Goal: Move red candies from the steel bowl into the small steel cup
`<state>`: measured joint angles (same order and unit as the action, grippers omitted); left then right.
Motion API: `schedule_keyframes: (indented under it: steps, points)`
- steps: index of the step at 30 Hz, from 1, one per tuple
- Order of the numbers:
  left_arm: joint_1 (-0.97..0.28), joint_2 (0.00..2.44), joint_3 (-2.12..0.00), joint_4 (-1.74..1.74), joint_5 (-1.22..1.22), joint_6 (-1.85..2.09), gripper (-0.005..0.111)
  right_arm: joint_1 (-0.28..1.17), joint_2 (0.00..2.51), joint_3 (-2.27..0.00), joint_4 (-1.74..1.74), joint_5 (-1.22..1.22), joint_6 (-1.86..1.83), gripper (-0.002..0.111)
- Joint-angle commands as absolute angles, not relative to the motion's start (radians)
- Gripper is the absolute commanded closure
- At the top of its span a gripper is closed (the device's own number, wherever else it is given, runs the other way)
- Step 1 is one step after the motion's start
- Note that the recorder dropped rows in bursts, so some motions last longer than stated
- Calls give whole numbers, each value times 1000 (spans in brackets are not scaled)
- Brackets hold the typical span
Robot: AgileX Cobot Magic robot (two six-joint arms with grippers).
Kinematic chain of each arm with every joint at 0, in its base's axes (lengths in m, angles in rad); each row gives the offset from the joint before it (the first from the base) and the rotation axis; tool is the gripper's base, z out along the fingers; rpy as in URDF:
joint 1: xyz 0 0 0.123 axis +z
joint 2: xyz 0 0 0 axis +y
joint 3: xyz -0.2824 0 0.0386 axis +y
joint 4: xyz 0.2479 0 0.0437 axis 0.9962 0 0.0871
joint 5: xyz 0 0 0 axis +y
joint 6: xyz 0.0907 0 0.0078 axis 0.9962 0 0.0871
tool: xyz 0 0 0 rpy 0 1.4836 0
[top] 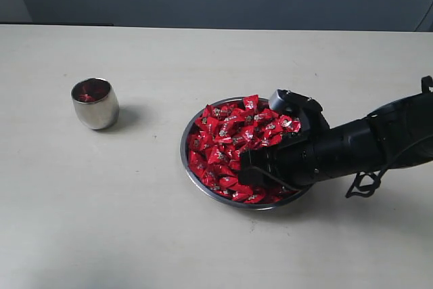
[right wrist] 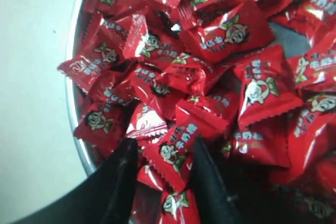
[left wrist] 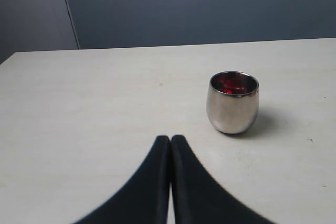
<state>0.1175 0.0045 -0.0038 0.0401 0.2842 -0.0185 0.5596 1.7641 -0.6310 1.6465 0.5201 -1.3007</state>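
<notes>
Candies [right wrist: 262,90] — glossy red, crimped-edged wrappers — heaped in steel bowl [top: 183,145].

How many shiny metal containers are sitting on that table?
2: the small steel cup stands left; the steel bowl, full of red candies, lies centre-right. None looks hidden.

The exterior view looks down on the table [top: 135,235] from above. The low left wrist view shares the small steel cup [left wrist: 232,109] with it; the close right wrist view shares the steel bowl [top: 184,147].
</notes>
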Motion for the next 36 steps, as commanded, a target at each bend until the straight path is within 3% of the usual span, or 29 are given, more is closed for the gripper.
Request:
schedule_keyframes:
  steps: [1, 12, 17, 36]
  points:
    - [118, 0, 0, 38, 285, -20, 106, 560, 1792, -633, 1643, 519, -1299, 73]
    - [118, 0, 0, 38, 285, -20, 106, 560, 1807, -644, 1635, 500, -1299, 73]
    - [118, 0, 0, 38, 285, -20, 106, 560, 1809, -665, 1620, 498, -1260, 63]
    - [118, 0, 0, 38, 285, -20, 106, 560, 1904, -684, 1511, 483, -1125, 63]
